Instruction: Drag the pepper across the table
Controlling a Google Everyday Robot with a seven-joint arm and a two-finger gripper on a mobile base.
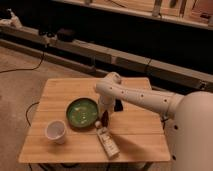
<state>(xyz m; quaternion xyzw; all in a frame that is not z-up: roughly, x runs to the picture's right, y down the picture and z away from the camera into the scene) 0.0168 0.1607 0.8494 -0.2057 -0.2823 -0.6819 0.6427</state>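
The pepper (105, 119) is a small dark-red shape lying on the light-wood table (135, 132), just right of the green bowl. My gripper (104, 113) points down from the white arm's wrist directly over the pepper, at or just above it; the pepper's top end is hidden behind it. The arm reaches in from the right, over the table's middle.
A green bowl (82, 112) sits left of the gripper. A white cup (55, 131) stands at the front left. A white tube-like bottle (107, 143) lies just in front of the pepper. A black phone (118, 105) lies behind the arm.
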